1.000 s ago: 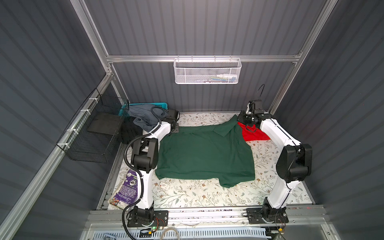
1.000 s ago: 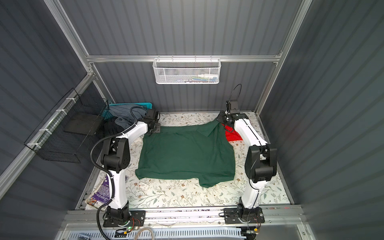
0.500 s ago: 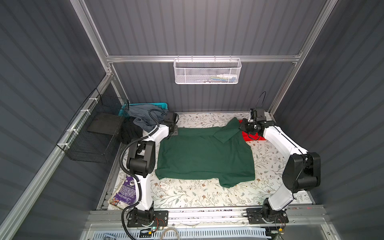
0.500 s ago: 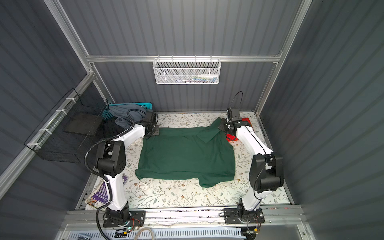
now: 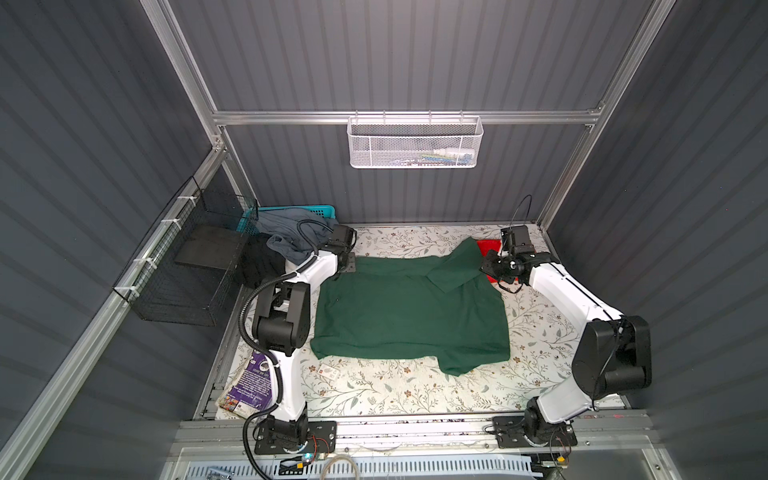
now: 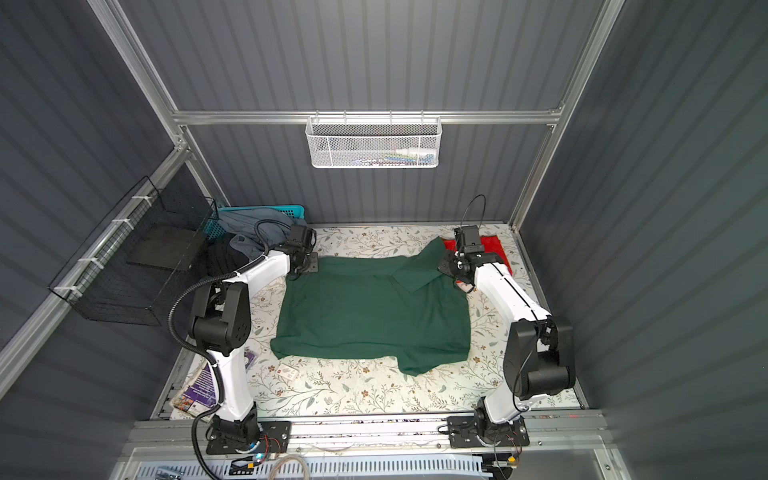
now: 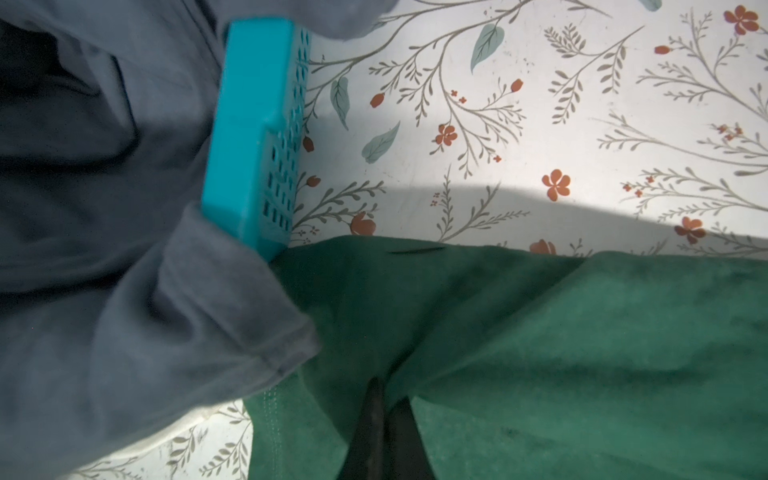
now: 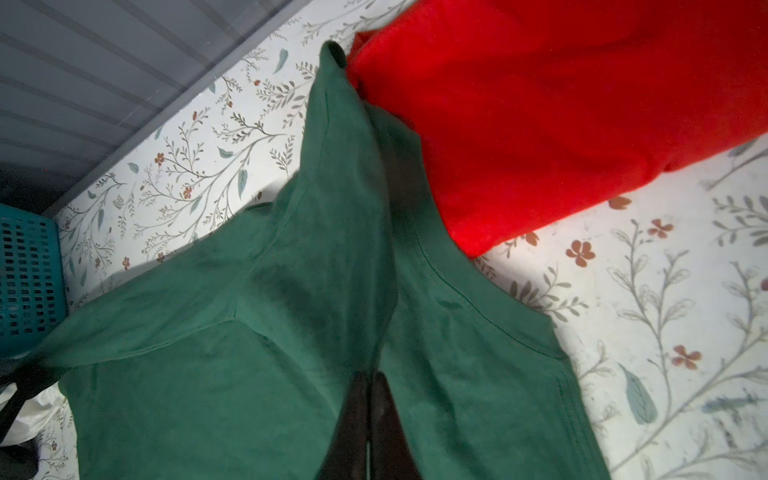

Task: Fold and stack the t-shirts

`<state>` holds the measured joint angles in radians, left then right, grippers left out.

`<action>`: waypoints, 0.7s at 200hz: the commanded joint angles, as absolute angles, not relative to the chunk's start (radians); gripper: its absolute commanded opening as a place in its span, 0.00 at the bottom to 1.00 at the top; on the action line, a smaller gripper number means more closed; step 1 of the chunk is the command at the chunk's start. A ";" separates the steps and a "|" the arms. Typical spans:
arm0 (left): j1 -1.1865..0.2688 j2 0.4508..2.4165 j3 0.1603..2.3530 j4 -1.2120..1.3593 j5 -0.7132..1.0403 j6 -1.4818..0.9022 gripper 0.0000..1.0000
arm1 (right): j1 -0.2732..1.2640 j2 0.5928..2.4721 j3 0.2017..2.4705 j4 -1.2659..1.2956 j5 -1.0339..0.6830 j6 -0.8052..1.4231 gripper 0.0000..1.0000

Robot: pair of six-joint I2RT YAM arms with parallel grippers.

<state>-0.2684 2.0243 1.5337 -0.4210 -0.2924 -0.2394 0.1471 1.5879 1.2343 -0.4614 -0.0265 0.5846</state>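
Observation:
A large dark green t-shirt [image 5: 407, 316] [image 6: 370, 316] lies spread on the flowered table, with one sleeve flap folded over at its far right. My left gripper [image 5: 348, 264] [image 7: 384, 399] is shut on the shirt's far left corner; green cloth [image 7: 582, 353] bunches at the fingertips. My right gripper [image 5: 489, 266] [image 8: 370, 376] is shut on the far right shoulder, which rises in a ridge [image 8: 353, 208]. A bright red t-shirt [image 6: 494, 245] [image 8: 540, 104] lies folded at the far right, partly behind the right wrist.
A teal basket [image 5: 286, 209] [image 7: 249, 145] with a grey shirt [image 5: 291, 232] stands at the far left, by dark cloth [image 5: 257, 262]. A black wire basket [image 5: 187, 266] hangs left, a white mesh basket [image 5: 415, 143] on the back wall. A purple booklet [image 5: 249, 382] and small card [image 5: 328, 371] lie front left.
Both grippers have drawn toward the front, the right one farther, pulling the green shirt's far edge off the red shirt. More of the red shirt shows behind the right wrist.

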 commanded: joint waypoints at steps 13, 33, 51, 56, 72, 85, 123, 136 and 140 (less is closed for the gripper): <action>-0.262 1.989 1.510 -0.419 -0.308 -0.248 0.01 | 0.160 1.552 1.190 -0.486 0.000 0.615 0.00; -0.262 1.989 1.506 -0.422 -0.312 -0.254 0.01 | 0.164 1.539 1.165 -0.488 0.004 0.626 0.00; -0.262 1.990 1.502 -0.426 -0.315 -0.256 0.00 | 0.166 1.531 1.148 -0.495 0.004 0.632 0.00; -0.262 1.991 1.501 -0.428 -0.316 -0.256 0.00 | 0.167 1.527 1.141 -0.497 0.004 0.635 0.00; -0.262 1.991 1.502 -0.429 -0.322 -0.256 0.00 | 0.170 1.515 1.124 -0.502 0.012 0.640 0.00; -0.262 1.990 1.505 -0.430 -0.325 -0.256 0.00 | 0.172 1.500 1.110 -0.510 0.016 0.643 0.00; -0.263 1.986 1.512 -0.429 -0.334 -0.257 0.01 | 0.172 1.477 1.098 -0.525 0.023 0.647 0.00; -0.262 1.982 1.520 -0.429 -0.330 -0.256 0.01 | 0.172 1.480 1.118 -0.536 0.008 0.647 0.00; -0.262 1.981 1.521 -0.430 -0.329 -0.255 0.01 | 0.172 1.481 1.123 -0.535 0.000 0.646 0.00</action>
<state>-0.2684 2.0239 1.5101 -0.4183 -0.3134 -0.2440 0.1673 1.4902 1.0996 -0.5011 0.0021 0.6327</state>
